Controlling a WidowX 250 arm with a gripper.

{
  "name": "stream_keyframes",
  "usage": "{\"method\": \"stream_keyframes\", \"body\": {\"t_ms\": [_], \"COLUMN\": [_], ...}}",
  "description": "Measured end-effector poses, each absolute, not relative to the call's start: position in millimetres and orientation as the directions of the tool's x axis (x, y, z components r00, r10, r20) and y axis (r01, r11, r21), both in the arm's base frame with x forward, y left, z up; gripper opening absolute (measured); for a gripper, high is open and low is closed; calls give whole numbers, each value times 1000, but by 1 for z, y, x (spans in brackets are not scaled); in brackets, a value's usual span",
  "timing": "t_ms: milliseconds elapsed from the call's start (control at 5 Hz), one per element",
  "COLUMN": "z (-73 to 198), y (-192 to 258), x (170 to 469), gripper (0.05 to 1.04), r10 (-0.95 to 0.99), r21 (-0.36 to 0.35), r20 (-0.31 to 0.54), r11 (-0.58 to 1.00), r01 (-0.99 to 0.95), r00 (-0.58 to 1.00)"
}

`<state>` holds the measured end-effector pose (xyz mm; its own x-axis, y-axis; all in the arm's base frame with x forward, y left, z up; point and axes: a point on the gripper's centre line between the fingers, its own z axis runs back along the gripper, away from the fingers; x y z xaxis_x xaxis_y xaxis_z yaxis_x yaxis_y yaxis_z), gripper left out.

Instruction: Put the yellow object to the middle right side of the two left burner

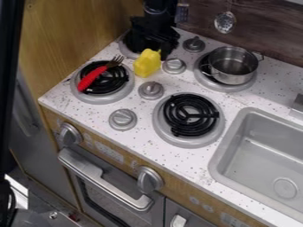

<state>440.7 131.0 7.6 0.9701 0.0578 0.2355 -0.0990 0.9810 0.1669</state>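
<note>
The speckled white bench (232,103) leaves passage between the round black-coil burner (205,115) and grey rectangular sink (215,165); a round silver knob (151,90) obstructs the burner's other side.

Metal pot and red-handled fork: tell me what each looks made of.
The pot looks like polished stainless steel, given its bright silvery wall and mirror-like highlights. The fork seems two materials: a smooth, opaque red handle, probably plastic, and darker tines with a metallic look, likely steel.

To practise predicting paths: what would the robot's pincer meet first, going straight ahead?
Probably the yellow object, right below the pincer in view, though depth is unclear; perhaps the burner behind.
</note>
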Motion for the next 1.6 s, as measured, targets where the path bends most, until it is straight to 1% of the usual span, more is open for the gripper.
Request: {"method": "stream_keyframes", "body": {"t_ms": [200,400,600,800,1000,1200,1400,1600], "z": [1,-14,-33,-53,-59,-61,-56,-25], "y": [146,154,151,148,146,146,140,132], "x": [446,445,437,435,442,443,441,432], "gripper": [998,998,998,999,965,774,770,770], "r10": [72,86,100,106,129,138,124,134], "r21": [182,180,153,134,107,113,128,153], "r20": [224,184,122,97,138,150,141,171], "r11": [977,976,981,984,984,981,982,975], "r01": [-114,-120,-119,-118,-144,-156,-142,-161], "r00": [972,979,987,990,982,979,982,976]}}
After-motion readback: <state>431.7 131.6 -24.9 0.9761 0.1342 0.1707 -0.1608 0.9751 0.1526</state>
